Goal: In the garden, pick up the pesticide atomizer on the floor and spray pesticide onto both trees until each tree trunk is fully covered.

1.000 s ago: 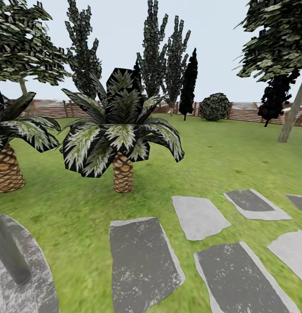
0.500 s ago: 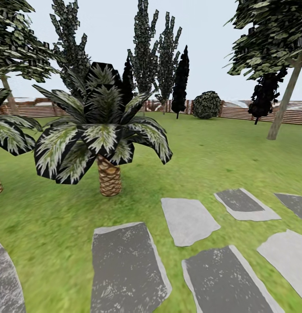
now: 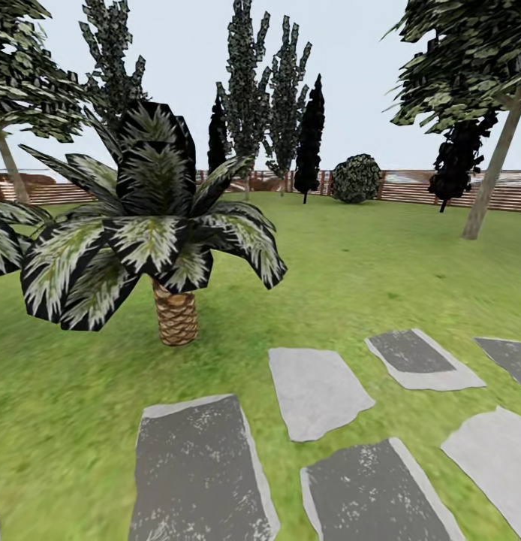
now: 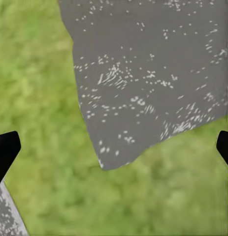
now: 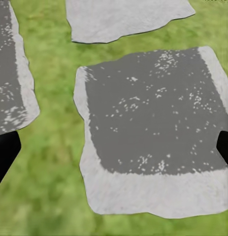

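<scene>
Atomizer: not located on the lawn or slabs before the robot, so its position cannot be given; the robot appears to be in transit.

Left gripper (image 4: 114,152): fingertips (image 4: 5,150) spread to the edges of its wrist view, nothing between them, hanging over a dark slab (image 4: 153,73) and grass. Right gripper (image 5: 114,152): likewise apart and empty, above a dark slab with a pale border (image 5: 153,128), with further slabs beside it.

Handling, as a judgement: a hand sprayer is likely light, rigid plastic and smooth, and liquid inside would shift its weight. The neck or handle below the trigger seems the best hold, kept upright. Its contents cannot be assessed. No other containers noted.

Outward in the head view: grey slabs (image 3: 318,391) set in grass, a short palm (image 3: 174,315) just beyond them to the left. One slim leaning trunk (image 3: 489,180) stands far right by the slat fence (image 3: 411,188); another trunk (image 3: 11,169) far left. Dark cypresses (image 3: 309,139) and a round bush (image 3: 356,179) line the fence.
</scene>
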You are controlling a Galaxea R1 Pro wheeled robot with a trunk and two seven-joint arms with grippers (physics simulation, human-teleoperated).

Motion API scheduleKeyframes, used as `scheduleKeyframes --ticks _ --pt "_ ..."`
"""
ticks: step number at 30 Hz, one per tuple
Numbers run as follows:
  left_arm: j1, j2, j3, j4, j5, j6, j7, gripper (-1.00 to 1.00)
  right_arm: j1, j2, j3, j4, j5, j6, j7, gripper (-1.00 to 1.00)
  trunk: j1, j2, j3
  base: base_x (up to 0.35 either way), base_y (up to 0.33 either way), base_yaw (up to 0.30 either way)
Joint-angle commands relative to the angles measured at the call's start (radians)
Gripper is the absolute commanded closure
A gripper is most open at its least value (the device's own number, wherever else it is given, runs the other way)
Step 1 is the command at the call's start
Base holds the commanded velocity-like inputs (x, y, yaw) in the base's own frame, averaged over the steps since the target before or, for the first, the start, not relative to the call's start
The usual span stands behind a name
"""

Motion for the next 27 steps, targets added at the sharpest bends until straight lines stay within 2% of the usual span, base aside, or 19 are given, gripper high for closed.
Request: scheduleKeyframes --ticks 1,27 --pt "-0.001 0.000 0.000 0.001 0.007 -0.003 -0.001 -1.00 -0.001 0.000 0.000 0.001 0.000 -0.003 0.000 -1.00 0.000 0.000 -0.001 0.251 -0.235 0.000" --pt "-0.001 0.000 0.000 0.001 0.007 -0.003 -0.001 -1.00 -0.001 0.001 0.002 0.000 -0.001 -0.003 0.000 -1.00 0.000 0.000 -0.006 0.251 -0.234 0.000"
